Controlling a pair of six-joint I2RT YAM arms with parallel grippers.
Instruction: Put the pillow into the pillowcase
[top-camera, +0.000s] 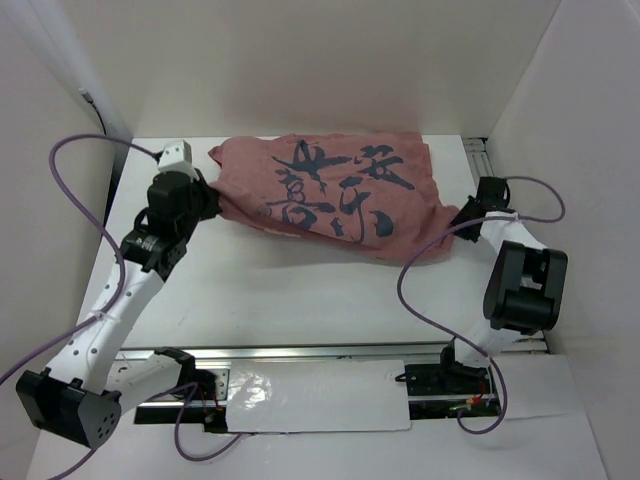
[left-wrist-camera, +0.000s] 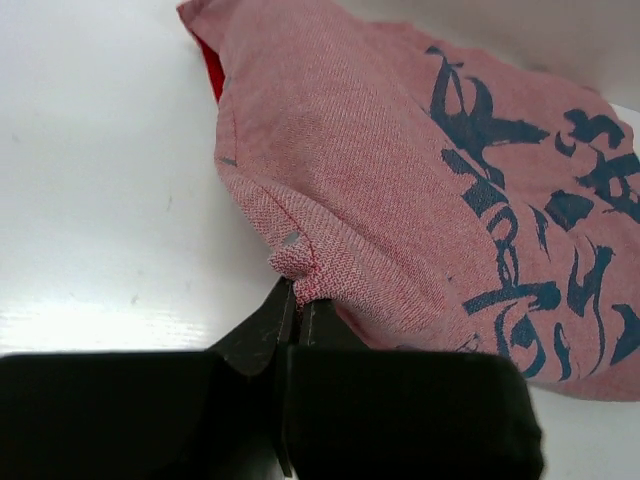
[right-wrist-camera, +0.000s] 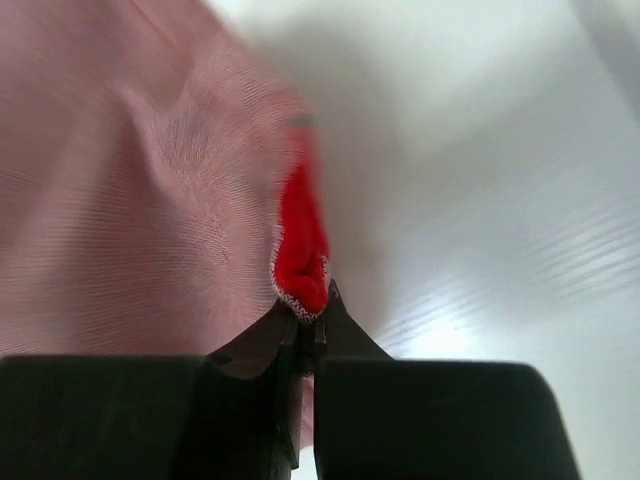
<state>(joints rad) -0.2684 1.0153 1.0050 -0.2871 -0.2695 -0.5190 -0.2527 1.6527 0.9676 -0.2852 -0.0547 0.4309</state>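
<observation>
While the pillowcase (top-camera: 330, 195) lay between them, the left gripper (left-wrist-camera: 298, 303) and right gripper (right-wrist-camera: 314, 312) each sat clamped on its hem, probably to pull it taut.

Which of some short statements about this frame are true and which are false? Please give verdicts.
1. The pillowcase lies with its calligraphy face up. True.
2. The left gripper hangs open in the air. False: it is shut on a fold at the pillowcase's edge.
3. The right gripper pinches a bit of the pillowcase. True.
4. Both grippers hold the same end of the pillowcase. False: they hold opposite ends, left and right.
</observation>
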